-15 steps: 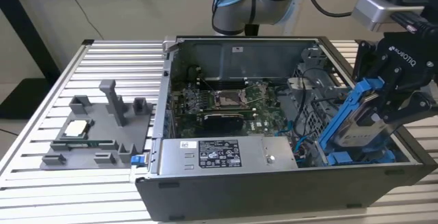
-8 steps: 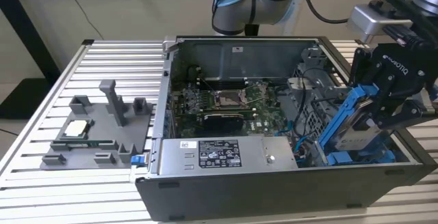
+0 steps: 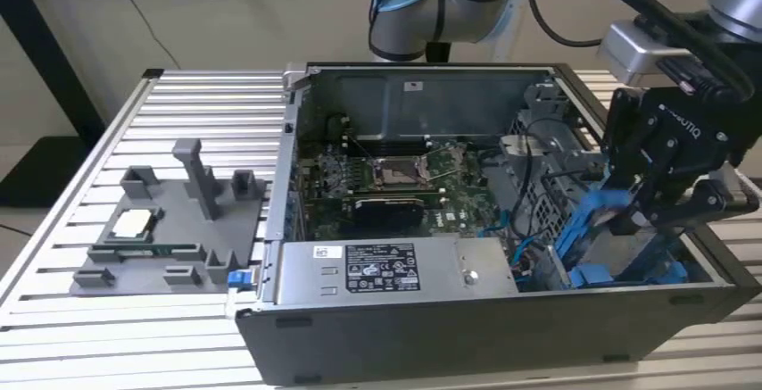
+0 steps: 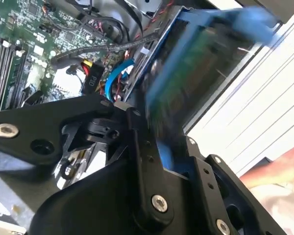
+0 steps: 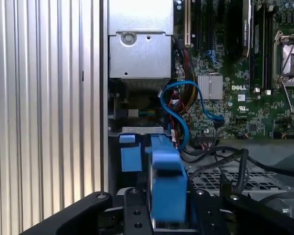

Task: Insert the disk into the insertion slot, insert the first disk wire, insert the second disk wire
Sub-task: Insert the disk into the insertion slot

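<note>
The disk (image 3: 615, 240), a silver-grey drive in a bright blue carrier, hangs tilted at the computer case's front corner on the exterior view's right. My black gripper (image 3: 662, 219) is shut on it from above. Just under the disk lies the insertion slot (image 3: 629, 276), a grey bay with blue plastic edges. In the second wrist view the disk (image 4: 196, 73) reaches out past the gripper (image 4: 159, 147), with its blue frame blurred. In the first wrist view the blue carrier (image 5: 167, 188) sits between the fingers (image 5: 137, 215), close to the slot's blue edge (image 5: 130, 152). Blue wires (image 5: 179, 110) loop beside the bay.
The open case holds a green motherboard (image 3: 393, 180) and a silver labelled power-supply box (image 3: 381, 269) along its front. A grey fixture plate (image 3: 167, 229) with upright posts lies on the slatted metal table (image 3: 71, 336) at the exterior view's left. Black cables (image 5: 225, 161) run near the bay.
</note>
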`<state>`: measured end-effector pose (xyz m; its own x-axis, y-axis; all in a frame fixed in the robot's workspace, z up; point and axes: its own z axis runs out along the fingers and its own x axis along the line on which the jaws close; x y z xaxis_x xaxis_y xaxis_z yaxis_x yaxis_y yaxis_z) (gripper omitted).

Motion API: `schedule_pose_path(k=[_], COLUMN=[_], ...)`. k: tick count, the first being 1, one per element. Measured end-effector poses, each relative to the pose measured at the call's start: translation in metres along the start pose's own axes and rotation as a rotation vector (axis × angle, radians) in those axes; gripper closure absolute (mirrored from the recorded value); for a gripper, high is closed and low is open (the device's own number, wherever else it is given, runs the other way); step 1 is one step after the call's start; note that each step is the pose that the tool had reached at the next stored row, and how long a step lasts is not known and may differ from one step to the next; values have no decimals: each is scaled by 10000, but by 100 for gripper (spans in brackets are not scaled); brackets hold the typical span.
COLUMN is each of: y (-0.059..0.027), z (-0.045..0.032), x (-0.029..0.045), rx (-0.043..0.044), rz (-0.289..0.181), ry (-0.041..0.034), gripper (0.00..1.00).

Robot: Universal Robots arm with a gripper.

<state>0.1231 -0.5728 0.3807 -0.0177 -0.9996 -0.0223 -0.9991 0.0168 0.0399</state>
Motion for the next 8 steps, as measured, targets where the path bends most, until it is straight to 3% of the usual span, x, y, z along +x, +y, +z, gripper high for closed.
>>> schedule_pose_path(k=[1,2,8], y=[1,1,12], z=[-10,-23,-122], x=[0,-1,-9], rx=[-3,-6,-8], rz=[1,1,1], ry=[2,0,-1], gripper=[60,53,53])
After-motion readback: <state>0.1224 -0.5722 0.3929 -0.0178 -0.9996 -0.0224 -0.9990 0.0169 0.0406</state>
